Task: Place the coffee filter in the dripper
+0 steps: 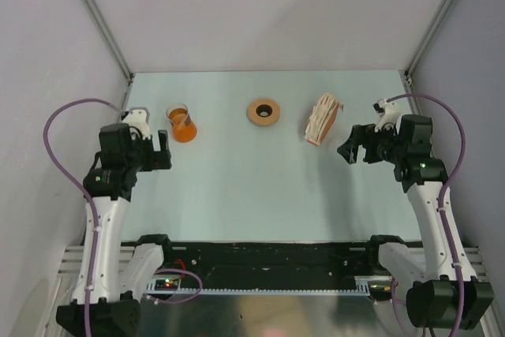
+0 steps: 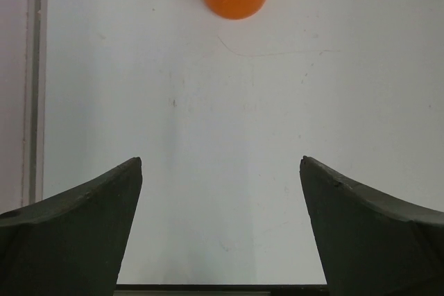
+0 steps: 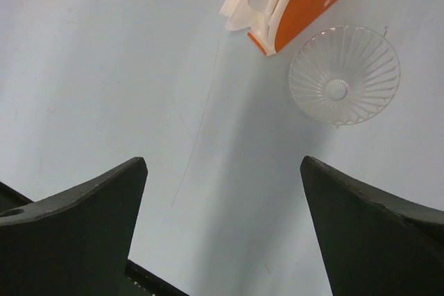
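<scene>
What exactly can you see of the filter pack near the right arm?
The filter pack is a stack of white paper filters fanning out of a lettered orange sleeve, lying on the table, right of the tan ring. A clear ribbed cone sits close beside it. The right gripper, open, is clear of it.

The table (image 1: 252, 187) is flat and pale blue-green. Four things lie on it, in a row along the far side. On the left stands an orange cup (image 1: 182, 125) with a clear rim. In the middle lies a round tan ring with a dark hole. To its right lies a stack of paper filters (image 1: 322, 119) in an orange pack. Just beside the pack sits a clear glass dripper (image 3: 344, 75) with ribs.
</scene>
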`<state>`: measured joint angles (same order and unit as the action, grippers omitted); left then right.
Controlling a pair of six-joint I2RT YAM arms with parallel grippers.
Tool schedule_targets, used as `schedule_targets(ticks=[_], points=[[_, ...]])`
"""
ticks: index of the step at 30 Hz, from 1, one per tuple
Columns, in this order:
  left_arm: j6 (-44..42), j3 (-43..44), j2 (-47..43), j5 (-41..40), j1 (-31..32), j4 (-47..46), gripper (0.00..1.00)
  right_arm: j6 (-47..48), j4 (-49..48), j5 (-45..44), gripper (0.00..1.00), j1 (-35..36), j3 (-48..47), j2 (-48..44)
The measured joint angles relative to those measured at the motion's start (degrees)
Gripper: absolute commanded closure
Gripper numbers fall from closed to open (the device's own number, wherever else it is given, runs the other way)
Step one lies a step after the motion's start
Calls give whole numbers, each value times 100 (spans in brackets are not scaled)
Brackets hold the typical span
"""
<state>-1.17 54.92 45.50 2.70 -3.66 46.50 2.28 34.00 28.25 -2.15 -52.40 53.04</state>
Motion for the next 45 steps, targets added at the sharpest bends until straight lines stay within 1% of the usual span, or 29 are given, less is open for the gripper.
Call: schedule_targets(ticks=[3, 7, 14, 23, 29, 35, 39, 45], points=[[-46, 372, 439, -149, -2, 72, 2, 15, -2, 46, 0, 17, 0, 9], [-81, 1036, 1259, -254, -2, 42, 2, 35, -2, 74, 0, 20, 0, 66], [-74, 2076, 2776, -160, -2, -37, 2, 35, -2, 79, 0, 22, 0, 195], [-9, 3224, 4474, -81, 7, -146, 2, 35, -2, 127, 0, 22, 0, 313], [254, 3738, 5198, -140, 13, -267, 8, 72, -2, 225, 0, 24, 0, 341], [481, 3912, 5580, -144, 9, -459, 16, 107, -2, 271, 0, 46, 0, 369], [629, 3998, 5814, -9, -2, -610, 22, 129, -2, 291, 0, 50, 0, 387], [979, 4011, 6054, 273, -50, -929, 36, 142, -2, 332, 0, 61, 0, 407]])
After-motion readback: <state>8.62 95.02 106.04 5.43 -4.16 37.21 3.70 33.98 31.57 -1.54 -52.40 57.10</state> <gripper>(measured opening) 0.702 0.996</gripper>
